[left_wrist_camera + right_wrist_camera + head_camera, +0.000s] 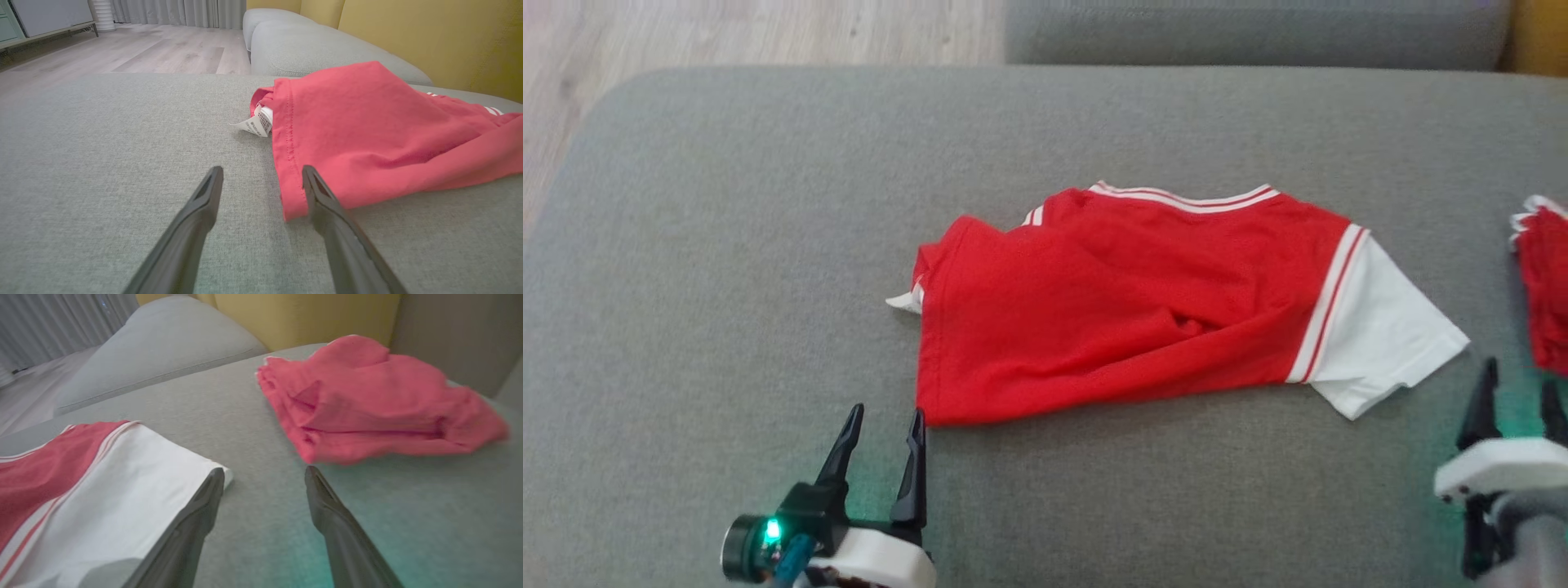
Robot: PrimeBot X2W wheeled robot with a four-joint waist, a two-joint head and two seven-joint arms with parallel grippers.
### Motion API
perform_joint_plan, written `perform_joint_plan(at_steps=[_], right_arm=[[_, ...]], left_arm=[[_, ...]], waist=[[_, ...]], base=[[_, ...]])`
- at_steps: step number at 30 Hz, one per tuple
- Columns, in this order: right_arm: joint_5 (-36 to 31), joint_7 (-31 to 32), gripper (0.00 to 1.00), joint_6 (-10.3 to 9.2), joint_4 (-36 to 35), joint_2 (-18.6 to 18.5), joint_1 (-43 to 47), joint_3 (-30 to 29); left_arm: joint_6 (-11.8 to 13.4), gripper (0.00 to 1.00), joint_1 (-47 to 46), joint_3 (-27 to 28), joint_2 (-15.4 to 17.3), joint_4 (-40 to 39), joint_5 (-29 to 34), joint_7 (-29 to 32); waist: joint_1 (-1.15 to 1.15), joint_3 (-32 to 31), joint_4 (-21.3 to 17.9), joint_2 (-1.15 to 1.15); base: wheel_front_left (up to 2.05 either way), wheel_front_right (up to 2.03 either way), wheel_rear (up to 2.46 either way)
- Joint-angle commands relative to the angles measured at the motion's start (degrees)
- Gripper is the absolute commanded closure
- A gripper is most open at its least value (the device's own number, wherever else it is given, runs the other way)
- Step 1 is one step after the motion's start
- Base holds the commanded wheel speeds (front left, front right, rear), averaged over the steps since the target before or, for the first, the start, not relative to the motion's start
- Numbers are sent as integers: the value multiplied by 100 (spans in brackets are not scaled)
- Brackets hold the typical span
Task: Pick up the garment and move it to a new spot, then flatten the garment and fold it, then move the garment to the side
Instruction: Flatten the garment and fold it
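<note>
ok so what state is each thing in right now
shirt: lying rumpled on the cushion, not held, one white sleeve spread flat
label: sticking out at the shirt's hem
second red garment: bunched in a heap, apart from the shirt
left hand: open, empty, at the shirt's near corner
right hand: open, empty, beside the white sleeve

The left gripper (885,415) has two long black pointed fingers on a white housing, with a green light. The right gripper (1521,376) looks alike.
</note>
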Motion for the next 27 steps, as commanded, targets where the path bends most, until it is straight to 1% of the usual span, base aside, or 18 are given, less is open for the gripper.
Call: perform_joint_plan(at_steps=[1, 3, 4, 8, 11, 13, 17, 23, 27], right_arm=[[33, -34, 0, -4, -322, -28, -57, 137], [69, -34, 0, -4, -612, -28, 21, 242], [122, -34, 0, -4, -830, -28, 47, 406], [191, -34, 0, -4, -1812, -28, 289, 1279], [138, -34, 0, -4, -2190, -28, 499, 1803], [123, -34, 0, -4, -2251, -28, 595, 2000], [145, -35, 0, -4, -2194, -28, 679, 2176], [147, -35, 0, -4, -2122, -28, 626, 2184], [115, -35, 0, -4, -2143, -28, 536, 2160]], left_arm=[[20, 0, -54, 201, 4, -115, 51, -31], [18, 0, -16, 234, 4, -113, 64, -31], [17, 0, -3, 250, 4, -114, 67, -31], [24, 0, 26, 325, 4, -143, 66, -31], [3, 0, 37, 362, 4, -148, 80, -31], [-20, 0, 45, 379, 4, -136, 89, -31], [-145, 0, 34, 344, 4, -103, 116, -31], [-330, 0, -107, 156, 5, 220, 492, -31], [-379, 0, -274, 101, 17, 345, 663, -31]], waist=[[1, -96, -71, 0], [1, -138, -97, 0], [1, -151, -105, 0], [1, -180, -127, 0], [1, -204, -132, 0], [1, -219, -134, 0], [1, -217, -136, 0], [1, -16, -172, 0], [1, 162, -211, 0]], base=[[0, 0, 0], [0, 0, 0], [0, 0, 0], [0, 0, 0], [0, 0, 0], [0, 0, 0], [0, 0, 0], [0, 0, 0], [0, 0, 0]])
